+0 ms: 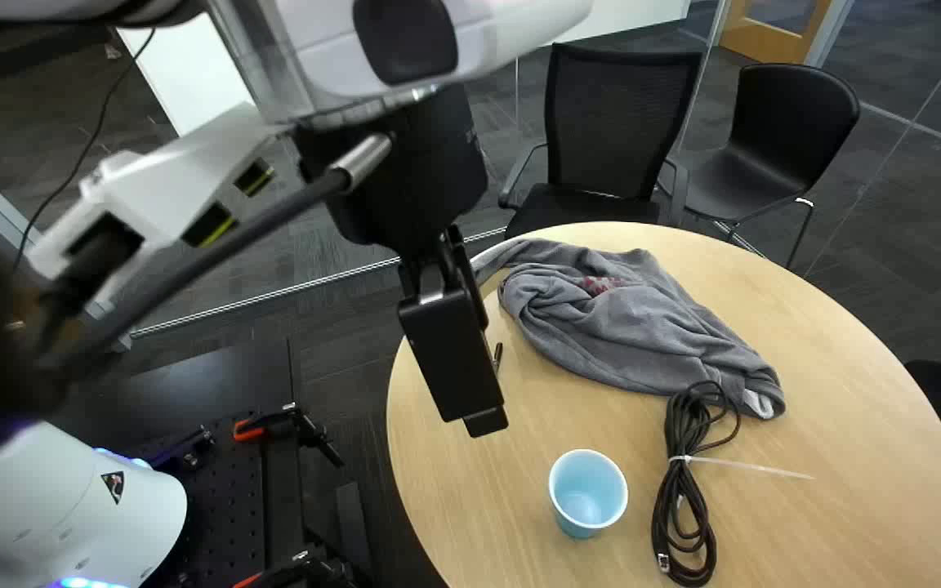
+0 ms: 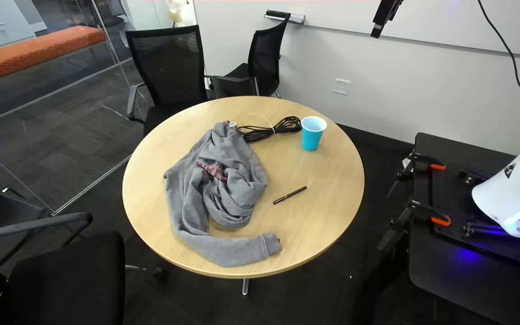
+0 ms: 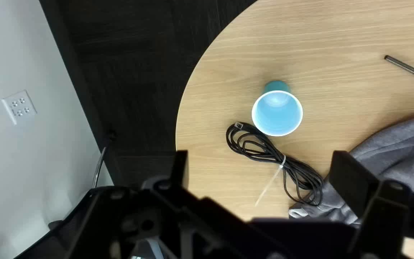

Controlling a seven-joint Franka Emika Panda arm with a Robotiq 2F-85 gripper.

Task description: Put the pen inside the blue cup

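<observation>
The pen is a thin dark stick lying on the round table between the cloth and the table's edge. In an exterior view the pen is mostly hidden behind my gripper. The wrist view shows the pen at the right edge, partly cut off. The blue cup stands upright on the table. It shows in the wrist view and the other exterior picture, with nothing seen inside. My gripper is open and empty, high above the table, its fingers wide apart.
A coiled black cable with a white tie lies close beside the cup. A crumpled grey cloth covers much of the table. Black chairs stand around the table. A white wall stands beyond it.
</observation>
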